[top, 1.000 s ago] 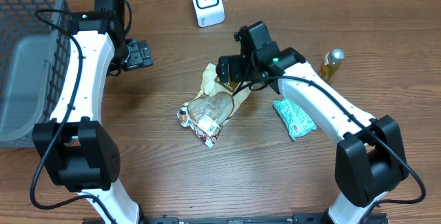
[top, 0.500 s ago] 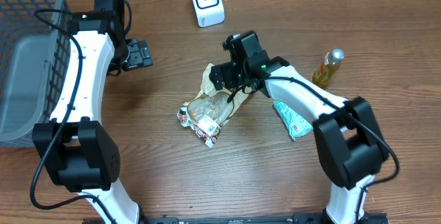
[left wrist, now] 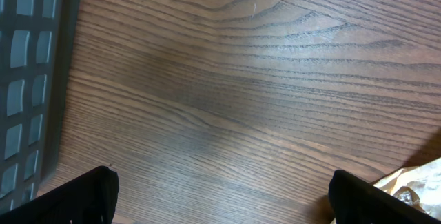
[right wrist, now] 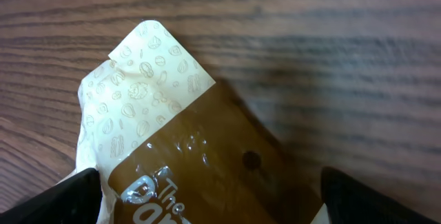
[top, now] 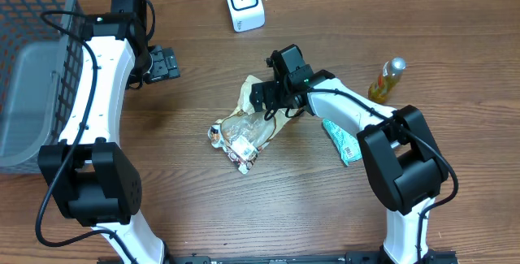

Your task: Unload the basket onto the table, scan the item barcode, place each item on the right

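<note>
Since a second ago we note the right gripper point(top: 266, 97) has lowered toward the table and now sits over the upper end of the snack bag point(top: 248, 124), jaws spread wide, nothing held (wrist view: cream top and brown panel between the fingers point(right wrist: 65, 198)). Bag lies mid-table, below the scanner point(top: 244, 2). Left gripper point(top: 165, 63) unchanged, wide open over bare table point(left wrist: 241, 79) beside the basket point(top: 32, 61).

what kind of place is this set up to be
Likely a mock shop checkout: a small white scanner box, a grey mesh basket, and packaged goods like the brown-and-cream snack bag.
</note>
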